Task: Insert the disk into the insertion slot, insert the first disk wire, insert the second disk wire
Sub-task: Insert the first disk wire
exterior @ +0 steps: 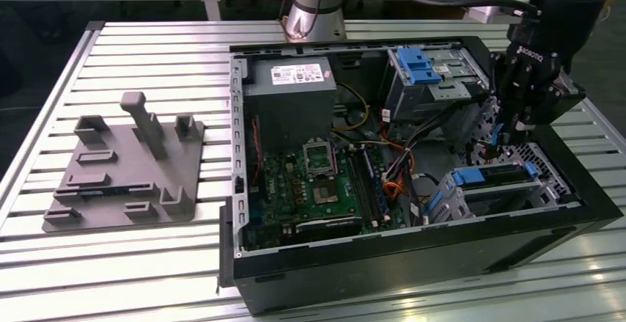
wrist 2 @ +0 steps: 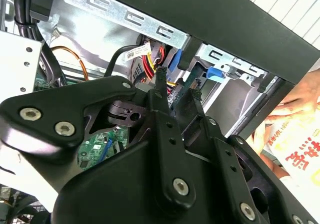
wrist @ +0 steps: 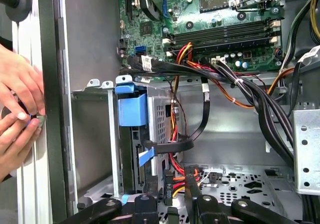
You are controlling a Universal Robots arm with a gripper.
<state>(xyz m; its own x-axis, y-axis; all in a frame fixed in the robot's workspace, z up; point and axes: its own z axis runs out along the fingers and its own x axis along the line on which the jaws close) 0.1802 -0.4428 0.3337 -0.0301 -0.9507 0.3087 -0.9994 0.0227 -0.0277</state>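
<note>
The disk lies in the insertion slot, a grey perforated cage at the exterior view's right end of the open computer case; its blue bracket shows on top. In the first wrist view the blue bracket sits at the cage mouth, and a black wire reaches the disk's edge. My gripper hangs just above the cage's rear. Its fingers stand close together in both wire-side views, gripper and gripper, shut on a disk wire of red, yellow and orange strands.
A taller cage with a blue latch stands behind the slot. Thick black cable bundles cross above the green motherboard. A person's hands are beyond the case's outer wall. A grey fixture plate lies at the exterior view's left.
</note>
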